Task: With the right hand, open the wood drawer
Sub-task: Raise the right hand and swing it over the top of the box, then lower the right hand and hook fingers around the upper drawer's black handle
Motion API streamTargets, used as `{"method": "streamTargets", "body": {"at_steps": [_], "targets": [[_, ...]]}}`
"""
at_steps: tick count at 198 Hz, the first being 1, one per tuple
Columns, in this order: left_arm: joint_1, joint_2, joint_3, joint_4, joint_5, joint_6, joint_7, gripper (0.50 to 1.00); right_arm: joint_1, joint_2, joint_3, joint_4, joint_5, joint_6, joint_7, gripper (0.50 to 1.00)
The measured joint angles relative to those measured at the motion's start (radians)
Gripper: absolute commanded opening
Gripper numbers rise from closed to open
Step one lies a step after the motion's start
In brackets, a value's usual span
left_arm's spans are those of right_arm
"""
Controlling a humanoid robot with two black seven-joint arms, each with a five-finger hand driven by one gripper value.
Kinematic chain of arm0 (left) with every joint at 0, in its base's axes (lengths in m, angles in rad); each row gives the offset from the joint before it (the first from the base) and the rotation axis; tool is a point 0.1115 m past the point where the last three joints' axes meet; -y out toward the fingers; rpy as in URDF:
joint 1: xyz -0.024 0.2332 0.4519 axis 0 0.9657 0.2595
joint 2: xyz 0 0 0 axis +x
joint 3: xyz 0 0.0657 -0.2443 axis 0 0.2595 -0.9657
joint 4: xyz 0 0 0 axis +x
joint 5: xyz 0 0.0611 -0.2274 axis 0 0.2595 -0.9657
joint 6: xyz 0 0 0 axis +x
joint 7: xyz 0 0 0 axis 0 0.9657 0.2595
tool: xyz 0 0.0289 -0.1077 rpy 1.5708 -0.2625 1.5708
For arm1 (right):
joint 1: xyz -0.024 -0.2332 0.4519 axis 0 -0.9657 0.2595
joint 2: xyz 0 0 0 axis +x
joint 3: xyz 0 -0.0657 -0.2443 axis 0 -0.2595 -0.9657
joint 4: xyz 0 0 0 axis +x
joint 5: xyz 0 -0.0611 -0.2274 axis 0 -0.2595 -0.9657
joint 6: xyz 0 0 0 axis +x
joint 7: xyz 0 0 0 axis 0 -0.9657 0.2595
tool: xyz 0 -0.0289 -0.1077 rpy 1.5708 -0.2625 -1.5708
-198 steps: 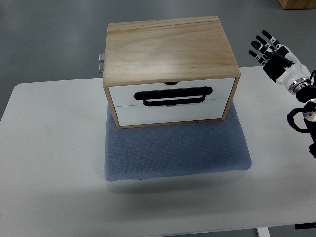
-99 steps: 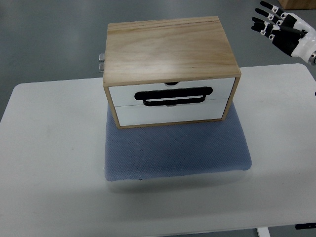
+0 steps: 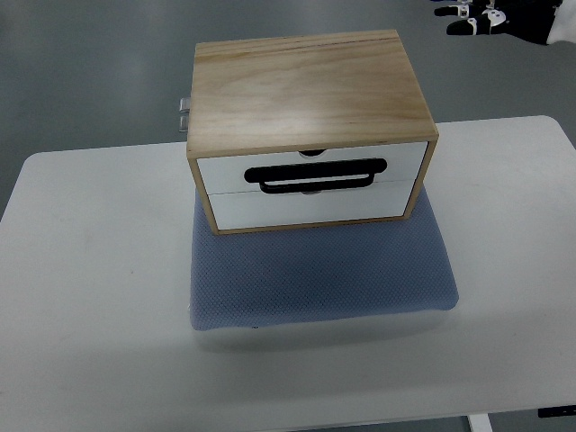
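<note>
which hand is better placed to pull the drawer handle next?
Right. Only the right hand shows, top right beyond the wood drawer box, far from the black handle. Left is out of view.

right hand (image 3: 504,20): it kept climbing toward the far right corner; a second ago it sat over the table's right edge, just right of the drawer box, and now it's only partly visible at the top of the shot
right forearm and wrist: were plainly in view a second ago, slid out past the right edge
fingers (image 3: 454,27): pointed up and to the left before, ended up lying nearly flat, pointing left
gap to the box: got wider, hand ended up well apart from it
</note>
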Motion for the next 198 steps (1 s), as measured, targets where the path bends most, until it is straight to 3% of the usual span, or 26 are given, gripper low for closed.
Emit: {"method": "streamTargets", "body": {"at_steps": [35,76,120,198], "targets": [[0.000,0.000,0.000,0.000,0.000,0.000,0.000,1.000,0.180,-0.052,-0.199,0.137,-0.001,0.000,-0.003,0.944],[0.000,0.000,0.000,0.000,0.000,0.000,0.000,1.000,0.443,-0.038,-0.508,0.243,-0.001,0.000,-0.003,0.944],[0.000,0.000,0.000,0.000,0.000,0.000,0.000,1.000,0.667,0.066,-0.774,0.276,-0.001,0.000,-0.006,0.944],[0.000,0.000,0.000,0.000,0.000,0.000,0.000,1.000,0.861,0.264,-1.070,0.296,0.130,0.000,-0.012,0.942]]}}
